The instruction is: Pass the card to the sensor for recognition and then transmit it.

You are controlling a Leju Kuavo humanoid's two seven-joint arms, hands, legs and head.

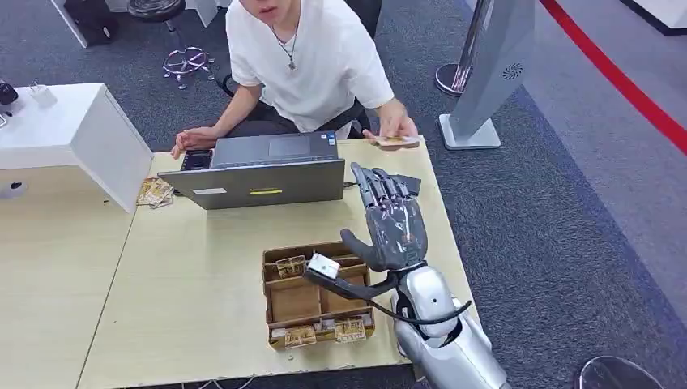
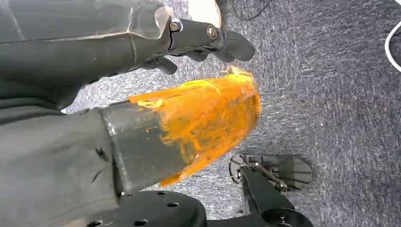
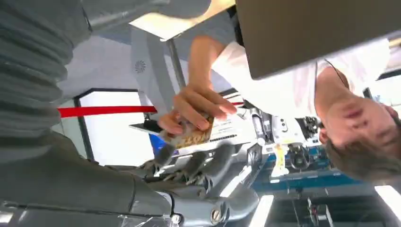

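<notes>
A person in a white shirt sits behind the table and holds a patterned card point(image 1: 397, 143) at its far right corner; the same card point(image 3: 191, 135) appears in the right wrist view, pinched in the person's fingers. My right hand point(image 1: 393, 219) is raised just short of it, fingers spread and stretched toward the card, holding nothing; its fingers point(image 3: 208, 165) lie close under the card. A small black sensor point(image 1: 197, 160) sits right of the laptop, partly hidden by my right hand. My left hand point(image 2: 142, 94) hangs over the carpet with nothing in it.
A grey laptop point(image 1: 259, 174) stands at the table's far side. A cardboard box point(image 1: 279, 304) with several cards sits near the front edge, left of my right arm. Loose cards point(image 1: 154, 192) lie at the left. A white desk point(image 1: 73, 130) adjoins on the left; a sign stand point(image 1: 486, 81) is beyond.
</notes>
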